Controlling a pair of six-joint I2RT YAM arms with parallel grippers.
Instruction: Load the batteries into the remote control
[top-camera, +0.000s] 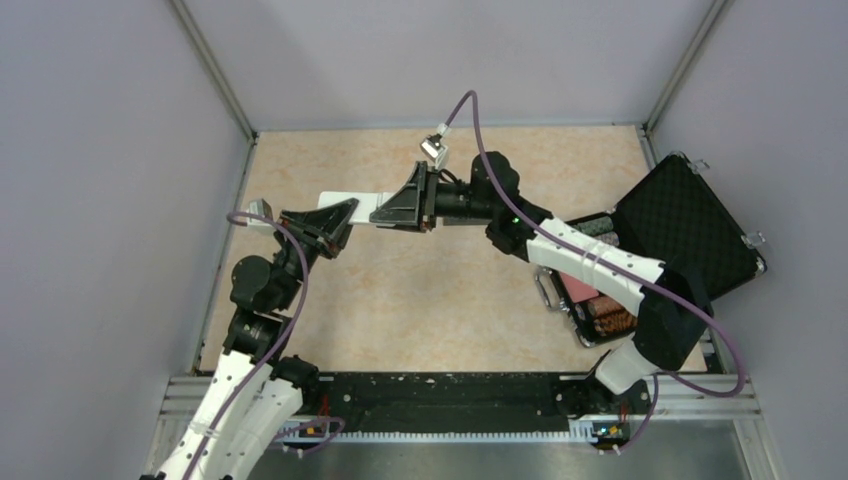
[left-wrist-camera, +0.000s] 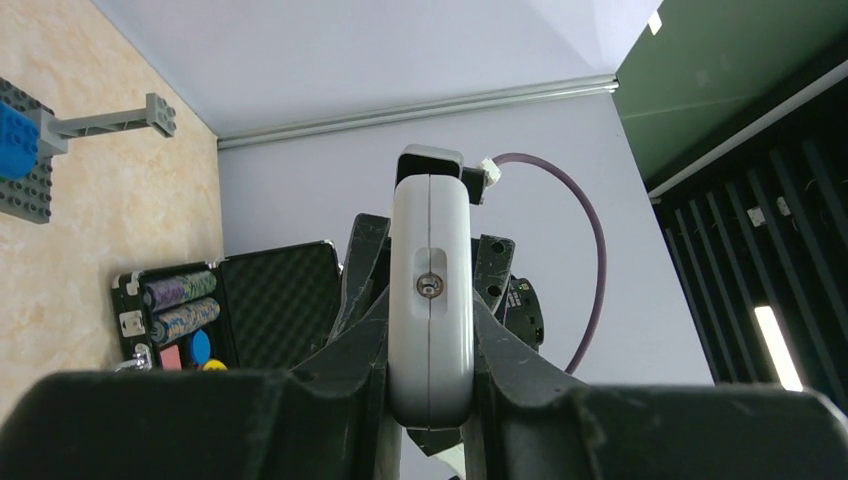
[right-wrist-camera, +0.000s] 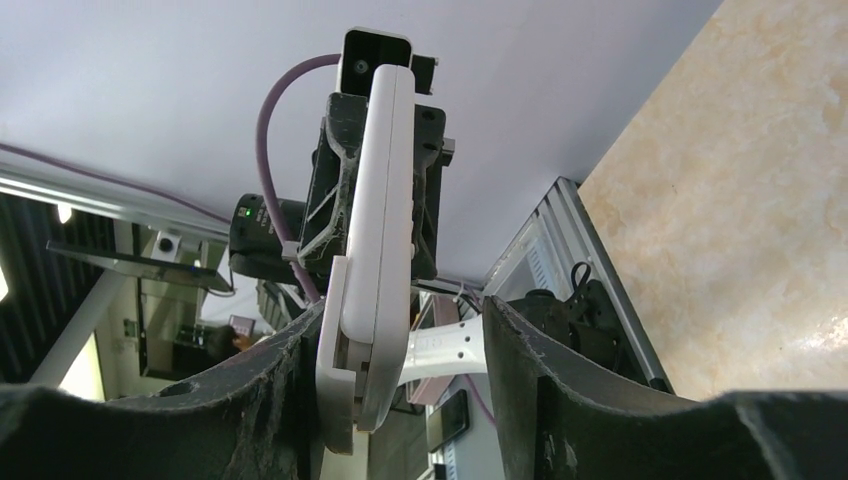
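Observation:
The white remote control (top-camera: 350, 199) hangs in the air above the table, held between my two arms. My left gripper (top-camera: 334, 224) is shut on one end of it; the left wrist view shows the remote's narrow edge (left-wrist-camera: 430, 260) clamped between both fingers (left-wrist-camera: 345, 370). My right gripper (top-camera: 388, 212) is open around the other end. In the right wrist view the remote (right-wrist-camera: 380, 200) rests against one finger, and the other finger (right-wrist-camera: 520, 350) stands apart with a gap. Its back cover (right-wrist-camera: 335, 370) sits slid partly off. The batteries are out of view.
An open black case (top-camera: 690, 235) with foam lining lies at the right, with poker chips (top-camera: 610, 320) in its tray. The case also shows in the left wrist view (left-wrist-camera: 275, 305). A grey studded plate with a blue block (left-wrist-camera: 20, 165) lies on the table.

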